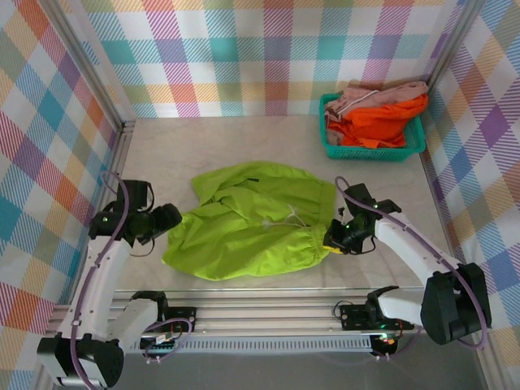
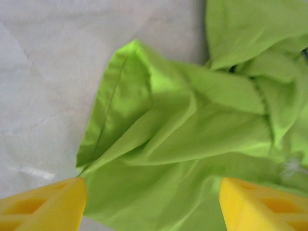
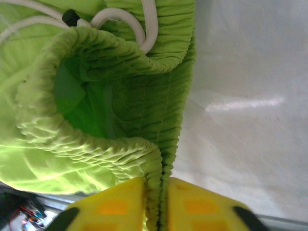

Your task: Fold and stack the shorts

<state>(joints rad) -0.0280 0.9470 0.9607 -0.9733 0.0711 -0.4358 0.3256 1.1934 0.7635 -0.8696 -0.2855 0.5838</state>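
Note:
The lime green shorts (image 1: 252, 219) lie crumpled in the middle of the table. My left gripper (image 1: 172, 219) sits at their left leg hem, open; its yellow fingers (image 2: 48, 204) stand wide apart, and loose green fabric (image 2: 192, 134) lies between and beyond them. My right gripper (image 1: 331, 241) is at the shorts' right end, shut on the gathered elastic waistband (image 3: 159, 110). The band is pinched between both yellow pads (image 3: 115, 202), and a white drawstring (image 3: 144, 24) loops above it. The orange shorts (image 1: 382, 122) and the pink shorts (image 1: 374, 96) are piled in the basket.
A teal mesh basket (image 1: 370, 151) stands at the back right corner. Checked walls enclose the grey table (image 1: 162, 154) on three sides. The metal rail and both arm bases run along the near edge.

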